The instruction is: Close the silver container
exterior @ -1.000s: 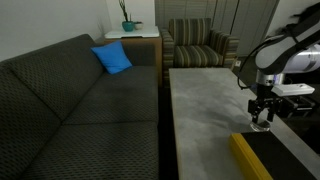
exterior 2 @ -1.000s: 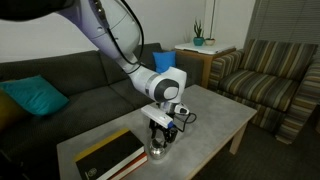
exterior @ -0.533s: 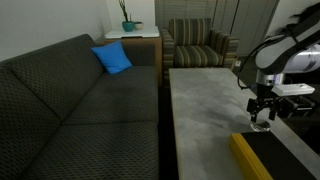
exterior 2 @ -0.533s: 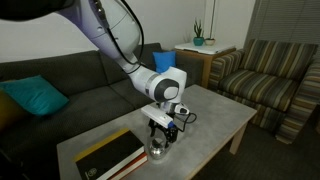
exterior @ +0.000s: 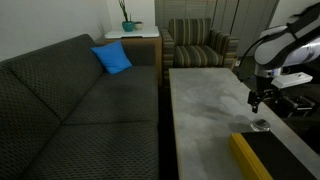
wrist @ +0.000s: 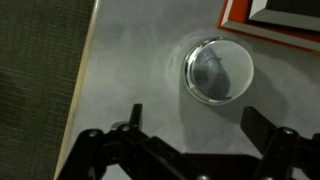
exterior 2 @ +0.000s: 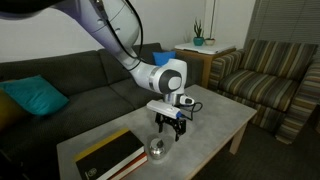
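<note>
The silver container [wrist: 217, 71] is a small round shiny tin on the grey table, with its silver lid on top; no yellowish-green inside shows. It also shows in both exterior views [exterior: 260, 126] [exterior 2: 157, 150], next to the stack of books. My gripper [wrist: 195, 125] is open and empty, its two fingers spread wide. It hangs above the tin and a little to its side, apart from it, in both exterior views [exterior: 257, 101] [exterior 2: 170, 130].
A stack of books with a black top and a yellow edge [exterior 2: 110, 158] [exterior: 262, 158] lies on the table [exterior: 205, 110] beside the tin; its orange-edged corner shows in the wrist view [wrist: 272, 20]. A dark sofa [exterior: 70, 110] runs along the table's edge. A striped armchair [exterior 2: 275, 85] stands beyond.
My gripper has lifted off the tin and moved away from the books. It was down around the tin before; now the tin sits free on the table.
</note>
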`<state>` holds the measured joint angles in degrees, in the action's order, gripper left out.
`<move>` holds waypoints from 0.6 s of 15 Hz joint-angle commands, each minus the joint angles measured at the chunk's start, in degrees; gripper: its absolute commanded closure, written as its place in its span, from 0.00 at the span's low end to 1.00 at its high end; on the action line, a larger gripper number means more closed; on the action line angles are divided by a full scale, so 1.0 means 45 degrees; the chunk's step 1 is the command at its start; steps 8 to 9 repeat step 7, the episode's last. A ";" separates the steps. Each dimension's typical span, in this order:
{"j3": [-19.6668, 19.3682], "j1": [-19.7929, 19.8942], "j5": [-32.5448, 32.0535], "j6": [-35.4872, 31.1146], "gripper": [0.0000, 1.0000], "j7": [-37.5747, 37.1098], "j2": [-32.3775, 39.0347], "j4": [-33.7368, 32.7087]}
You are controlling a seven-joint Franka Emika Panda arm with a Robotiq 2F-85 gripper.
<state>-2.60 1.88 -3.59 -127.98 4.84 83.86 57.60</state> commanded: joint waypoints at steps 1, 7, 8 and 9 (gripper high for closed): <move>-0.0426 -0.0506 -0.0499 0.0138 0.00 -0.0073 -0.0594 0.0306; -0.0481 -0.0701 -0.0698 0.0102 0.00 0.0408 -0.0802 0.0210; -0.0481 -0.0701 -0.0698 0.0102 0.00 0.0408 -0.0802 0.0210; -0.0481 -0.0701 -0.0698 0.0102 0.00 0.0408 -0.0802 0.0210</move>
